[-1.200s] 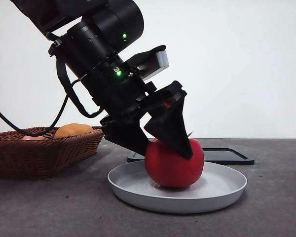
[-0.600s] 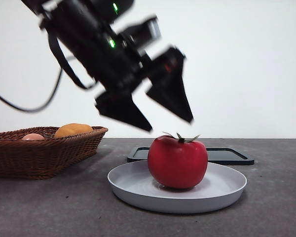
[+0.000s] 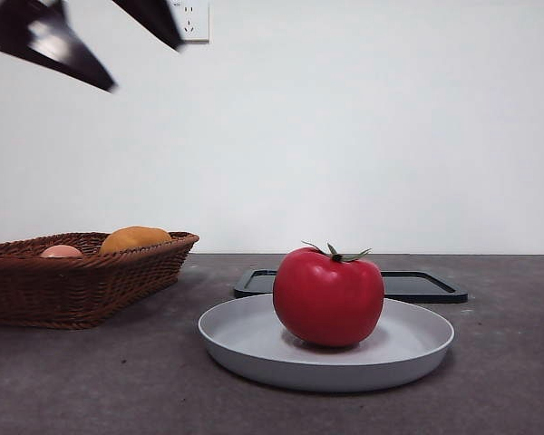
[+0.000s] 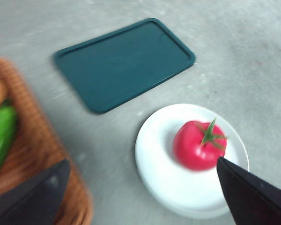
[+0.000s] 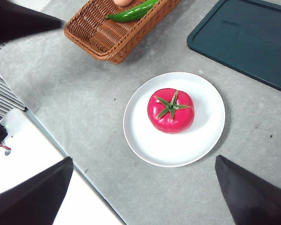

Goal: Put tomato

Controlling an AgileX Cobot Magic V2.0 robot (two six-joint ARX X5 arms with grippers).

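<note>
One tomato [image 3: 328, 297] sits upright on the white plate [image 3: 254, 349], its green calyx on top, a little off the plate's centre. Nothing touches it. The plate rests on the grey bench [image 3: 91, 381].

Behind the plate in the front view lies a flat dark tray [image 3: 426, 285], just beside the plate's far rim. Off to one side stands a brown wicker basket [image 3: 82, 281], apart from the plate; it holds an orange-yellow fruit [image 3: 134, 238], a pale pink fruit [image 3: 61, 251] and, seen from the right wrist camera, a long green vegetable [image 5: 131, 11].

The left gripper [image 4: 140, 187] hangs high above the bench, its two black jaws spread wide with nothing between them; from its camera the tomato [image 4: 199, 145] shows close to one jaw and the basket [image 4: 33, 159] by the other. In the front view its blurred dark jaw tips show at the upper corner above the basket.

The right gripper [image 5: 145, 197] is also held high, looking down on the tomato [image 5: 171, 110] and plate [image 5: 196, 140]; its jaws are wide apart and empty.
</note>
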